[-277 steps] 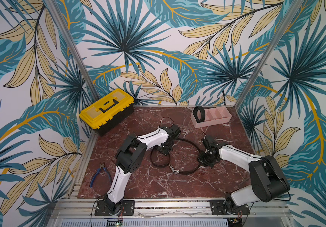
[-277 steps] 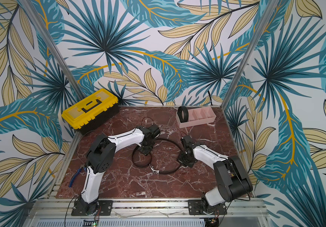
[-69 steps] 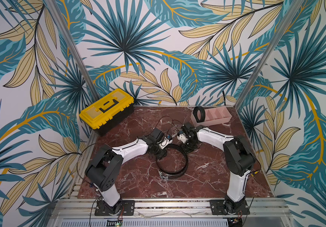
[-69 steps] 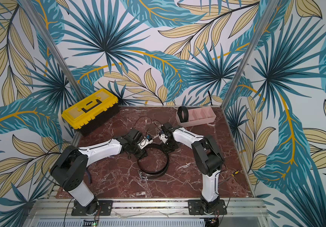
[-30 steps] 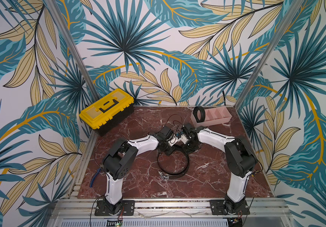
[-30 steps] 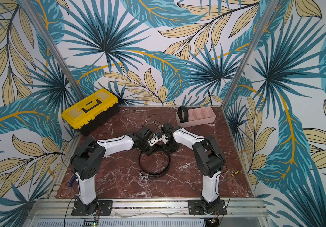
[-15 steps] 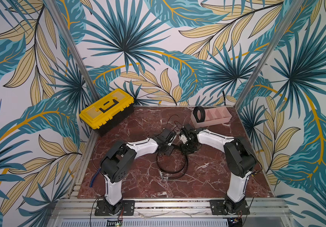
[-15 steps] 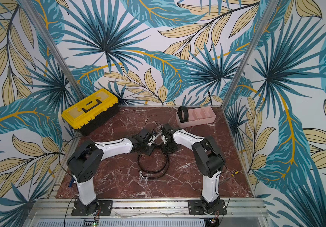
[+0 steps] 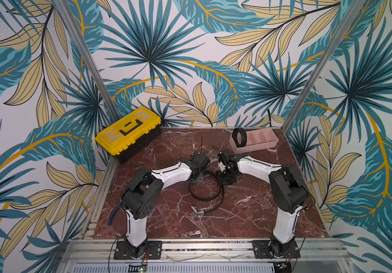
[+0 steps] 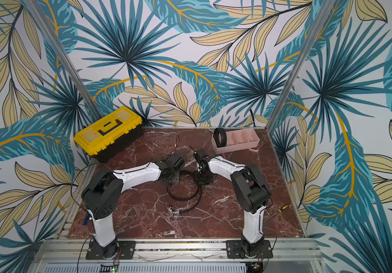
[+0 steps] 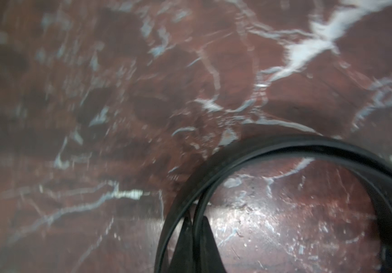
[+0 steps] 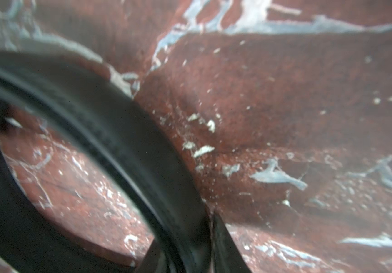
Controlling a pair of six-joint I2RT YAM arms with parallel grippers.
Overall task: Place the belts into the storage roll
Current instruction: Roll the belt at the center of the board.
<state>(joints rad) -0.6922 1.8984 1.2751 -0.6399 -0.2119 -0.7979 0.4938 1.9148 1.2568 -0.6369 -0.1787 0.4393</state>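
A loose black belt [image 9: 221, 191] lies coiled on the marble in both top views, its metal buckle [image 9: 196, 210] trailing toward the front. My left gripper [image 9: 196, 179] is at the coil's left rim. In the left wrist view it [image 11: 196, 222] is shut on an inner strand of the belt [image 11: 284, 144]. My right gripper [image 9: 224, 178] is at the coil's right rim. In the right wrist view it [image 12: 185, 234] straddles the thick belt layers [image 12: 119, 141], with a thin slit showing beside one finger [image 12: 223, 245]. A second belt [image 9: 239, 138] stands tightly coiled in the left end compartment of the pink storage roll [image 9: 261, 145].
A yellow-and-black toolbox [image 9: 128, 132] sits at the back left. Blue-handled pliers [image 9: 112, 215] lie by the table's left edge, and a small screwdriver [image 10: 282, 208] lies by the right edge. Both arms reach inward and meet over the table's middle.
The loose coil has drawn a little tighter between the two grippers. The right jaws have eased apart around the belt. The left grip is unchanged.
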